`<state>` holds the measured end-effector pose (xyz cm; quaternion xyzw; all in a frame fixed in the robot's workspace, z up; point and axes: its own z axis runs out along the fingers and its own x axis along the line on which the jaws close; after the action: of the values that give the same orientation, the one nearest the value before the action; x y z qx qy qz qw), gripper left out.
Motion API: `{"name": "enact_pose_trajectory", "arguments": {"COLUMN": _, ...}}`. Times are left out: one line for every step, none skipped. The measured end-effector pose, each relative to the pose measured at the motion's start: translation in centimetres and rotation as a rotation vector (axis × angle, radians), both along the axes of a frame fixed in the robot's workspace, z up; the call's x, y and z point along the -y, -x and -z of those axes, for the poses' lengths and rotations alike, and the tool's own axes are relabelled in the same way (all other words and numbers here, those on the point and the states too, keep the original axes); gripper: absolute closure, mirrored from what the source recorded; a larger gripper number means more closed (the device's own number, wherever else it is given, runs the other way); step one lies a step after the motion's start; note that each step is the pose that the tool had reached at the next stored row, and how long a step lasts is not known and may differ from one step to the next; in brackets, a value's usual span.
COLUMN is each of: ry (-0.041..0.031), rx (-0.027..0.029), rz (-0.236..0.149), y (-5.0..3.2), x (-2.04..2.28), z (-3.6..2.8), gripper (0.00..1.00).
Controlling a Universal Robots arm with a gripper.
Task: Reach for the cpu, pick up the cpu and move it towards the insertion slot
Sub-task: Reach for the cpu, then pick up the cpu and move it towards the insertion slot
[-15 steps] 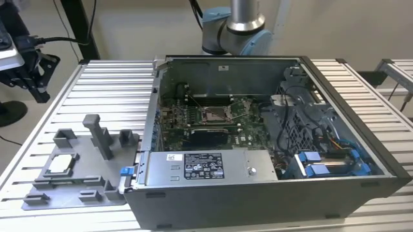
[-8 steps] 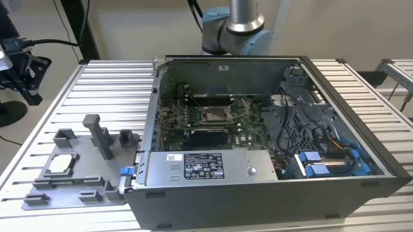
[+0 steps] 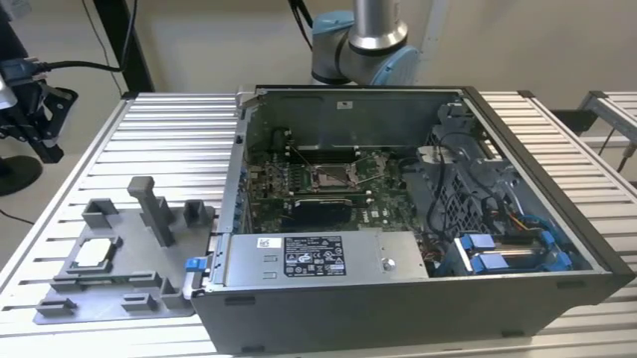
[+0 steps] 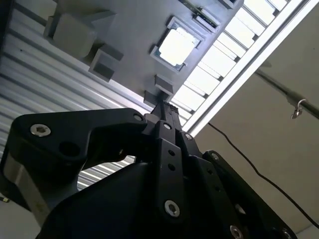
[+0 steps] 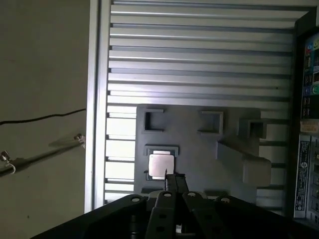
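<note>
One small square chip (image 3: 92,253) lies flat with its silvery face up. It sits inside a low grey frame (image 5: 162,148) on a grey plate (image 3: 104,312) that carries several plastic blocks. We see this plate resting on the ribbed metal table (image 3: 169,127), just beside the open computer case (image 3: 398,317), on the exterior view's left. A taller upright block (image 3: 154,209) stands on the plate between the chip and the case.

Inside the case, the socket (image 3: 332,176) sits on the green board (image 3: 383,209). It has a shiny metal frame around a dark centre, with a thin wire lever beside it. The socket is well apart from the chip, and the case wall stands between them. A silver box with a label (image 3: 309,257) lies along the near side of the case. Blue plastic parts (image 3: 503,253) fill its corner on the exterior view's right.

In both wrist views we look down past the black gripper (image 5: 173,179) at the plate. The gripper hangs over the edge of the plate and points towards the chip but is apart from it. The chip is untouched in its frame. Its fingers (image 4: 162,107) taper to one narrow tip, and we make out the jaws pressed together with nothing between them.

Behind the case, the arm (image 3: 360,37) rises as a silver tube above a pale blue joint. A thin dark cable (image 5: 45,118) trails across the floor beside the table.
</note>
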<state>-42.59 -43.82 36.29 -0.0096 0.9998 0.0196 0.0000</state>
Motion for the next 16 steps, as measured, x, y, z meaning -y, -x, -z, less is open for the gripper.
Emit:
{"name": "enact_pose_trajectory", "arguments": {"ry": 0.0, "rx": 0.0, "rz": 0.0, "y": 0.0, "x": 0.0, "z": 0.0, "gripper": 1.0}}
{"name": "enact_pose_trajectory", "arguments": {"ry": 0.0, "rx": 0.0, "rz": 0.0, "y": 0.0, "x": 0.0, "z": 0.0, "gripper": 1.0}}
{"name": "enact_pose_trajectory", "arguments": {"ry": -0.0001, "rx": 0.0001, "rz": 0.0, "y": 0.0, "x": 0.0, "z": 0.01, "gripper": 1.0}}
{"name": "enact_pose_trajectory", "arguments": {"ry": -0.0001, "rx": 0.0, "rz": 0.0, "y": 0.0, "x": 0.0, "z": 0.0, "gripper": 0.0}}
{"name": "enact_pose_trajectory", "arguments": {"ry": -0.0001, "rx": 0.0, "rz": 0.0, "y": 0.0, "x": 0.0, "z": 0.0, "gripper": 0.0}}
{"name": "enact_pose_trajectory", "arguments": {"ry": -0.0001, "rx": 0.0001, "rz": 0.0, "y": 0.0, "x": 0.0, "z": 0.0, "gripper": 0.0}}
{"name": "enact_pose_trajectory", "arguments": {"ry": -0.0001, "rx": 0.0001, "rz": 0.0, "y": 0.0, "x": 0.0, "z": 0.0, "gripper": 0.0}}
{"name": "enact_pose_trajectory", "arguments": {"ry": -0.0001, "rx": 0.0, "rz": 0.0, "y": 0.0, "x": 0.0, "z": 0.0, "gripper": 0.0}}
{"name": "enact_pose_trajectory", "arguments": {"ry": -0.0001, "rx": 0.0, "rz": 0.0, "y": 0.0, "x": 0.0, "z": 0.0, "gripper": 0.0}}
{"name": "enact_pose_trajectory", "arguments": {"ry": -0.0002, "rx": 0.0, "rz": 0.0, "y": 0.0, "x": 0.0, "z": 0.0, "gripper": 0.0}}
{"name": "enact_pose_trajectory", "arguments": {"ry": -0.0002, "rx": 0.0001, "rz": 0.0, "y": 0.0, "x": 0.0, "z": 0.0, "gripper": 0.0}}
{"name": "enact_pose_trajectory", "arguments": {"ry": -0.0002, "rx": 0.0, "rz": 0.0, "y": 0.0, "x": 0.0, "z": 0.0, "gripper": 0.0}}
{"name": "enact_pose_trajectory", "arguments": {"ry": -0.0002, "rx": 0.0001, "rz": 0.0, "y": 0.0, "x": 0.0, "z": 0.0, "gripper": 0.0}}
{"name": "enact_pose_trajectory", "arguments": {"ry": -0.0002, "rx": 0.0001, "rz": 0.0, "y": 0.0, "x": 0.0, "z": 0.0, "gripper": 0.0}}
{"name": "enact_pose_trajectory", "arguments": {"ry": -0.0002, "rx": 0.0, "rz": 0.0, "y": 0.0, "x": 0.0, "z": 0.0, "gripper": 0.0}}
{"name": "enact_pose_trajectory", "arguments": {"ry": -0.0002, "rx": 0.0, "rz": 0.0, "y": 0.0, "x": 0.0, "z": 0.0, "gripper": 0.0}}
